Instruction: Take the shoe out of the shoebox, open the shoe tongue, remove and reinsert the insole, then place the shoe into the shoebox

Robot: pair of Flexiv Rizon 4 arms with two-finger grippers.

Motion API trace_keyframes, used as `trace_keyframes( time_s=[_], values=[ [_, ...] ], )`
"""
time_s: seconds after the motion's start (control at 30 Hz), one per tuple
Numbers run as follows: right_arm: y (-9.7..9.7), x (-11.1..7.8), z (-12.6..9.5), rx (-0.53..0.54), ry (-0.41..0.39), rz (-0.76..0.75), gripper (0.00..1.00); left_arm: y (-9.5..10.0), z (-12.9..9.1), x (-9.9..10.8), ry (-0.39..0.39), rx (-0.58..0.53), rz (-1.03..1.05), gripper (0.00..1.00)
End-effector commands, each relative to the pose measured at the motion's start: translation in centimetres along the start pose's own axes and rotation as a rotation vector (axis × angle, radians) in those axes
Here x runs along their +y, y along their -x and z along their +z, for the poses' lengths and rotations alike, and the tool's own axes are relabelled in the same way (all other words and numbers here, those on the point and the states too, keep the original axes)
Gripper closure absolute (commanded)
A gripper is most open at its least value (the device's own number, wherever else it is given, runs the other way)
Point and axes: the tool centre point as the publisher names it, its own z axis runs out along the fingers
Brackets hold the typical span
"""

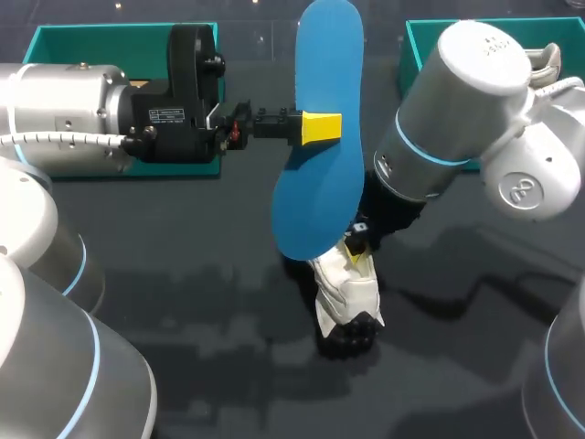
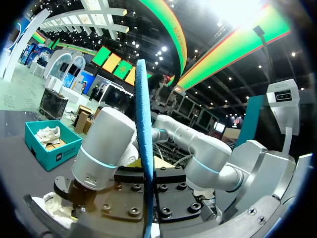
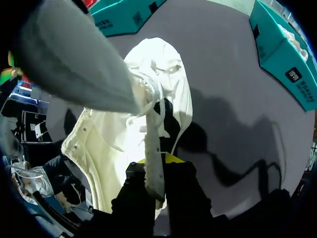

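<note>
My left gripper is shut on a blue insole and holds it upright above the table's middle. In the left wrist view the insole stands edge-on between the fingers of the left gripper. Under the insole's lower end, a white shoe with a dark sole stands on the table. My right gripper is shut on its upper from above. In the right wrist view the right gripper pinches a white strip of the shoe at the opening. The insole hangs just above it.
A teal shoebox stands at the back left behind my left arm. A second teal box at the back right holds another white shoe. The dark table spreads out in front of the shoe.
</note>
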Motion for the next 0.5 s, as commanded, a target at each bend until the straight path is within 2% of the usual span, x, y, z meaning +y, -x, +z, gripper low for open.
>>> trace_keyframes(
  time_s=[0.03, 0.5],
  values=[
    [-1.6, -0.5, 0.9, -0.068, 0.07, 0.103, 1.0, -0.1, 0.0, 0.0, 0.0, -0.001, 0.0, 1.0],
    [-1.9, 0.0, 2.5, -0.08, 0.077, 0.173, 1.0, -0.1, 0.0, 0.0, 0.0, -0.001, 0.0, 1.0]
  ],
)
